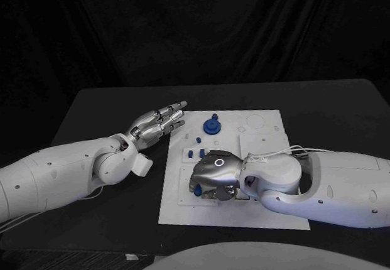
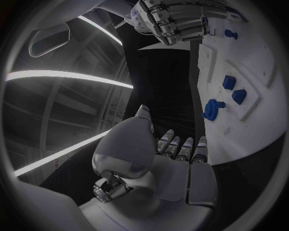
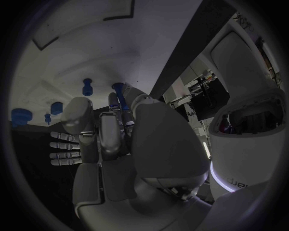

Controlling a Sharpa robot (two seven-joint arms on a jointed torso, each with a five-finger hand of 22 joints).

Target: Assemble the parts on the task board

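A black table (image 1: 85, 118) carries the things. The white board (image 1: 265, 217) lies flat on it near the middle, its long sides running away from the robot, turned slightly askew to the table's edges. Bare black surface surrounds the board on every side.

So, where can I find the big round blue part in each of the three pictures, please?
Head view: the big round blue part stands near the far end of the task board, beside the left hand.
Left wrist view: it stands on the board beyond the left hand's fingertips.
Right wrist view: it sits at the circle's rim.
Shared landmark: the left hand's outstretched fingers.
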